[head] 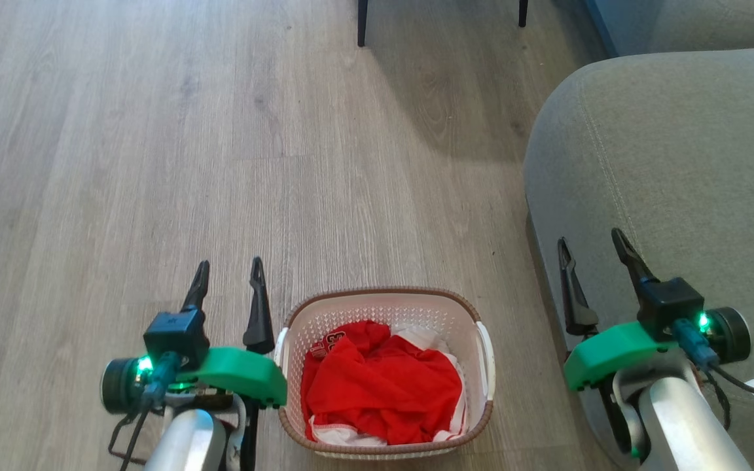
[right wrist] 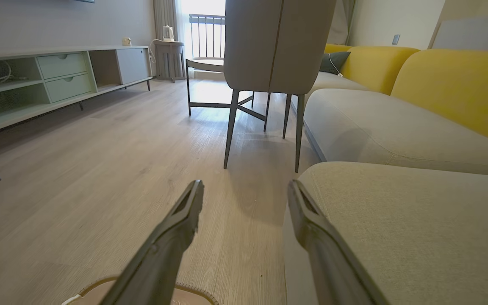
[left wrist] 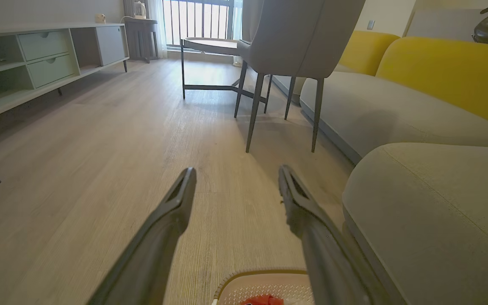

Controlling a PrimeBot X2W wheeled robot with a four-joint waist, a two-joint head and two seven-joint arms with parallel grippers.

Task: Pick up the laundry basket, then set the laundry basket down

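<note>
There, the laundry basket (head: 383, 309) stood on the wooden floor (head: 285, 163), low in the head view, with red clothes (head: 383, 386) heaped inside. The left pincer (head: 230, 263) hung just beside the basket's left side, its fingers apart and holding nothing. The right pincer (head: 588, 237), also apart and empty, hovered off to the basket's right, over the edge of the grey sofa (head: 678, 163).
</note>
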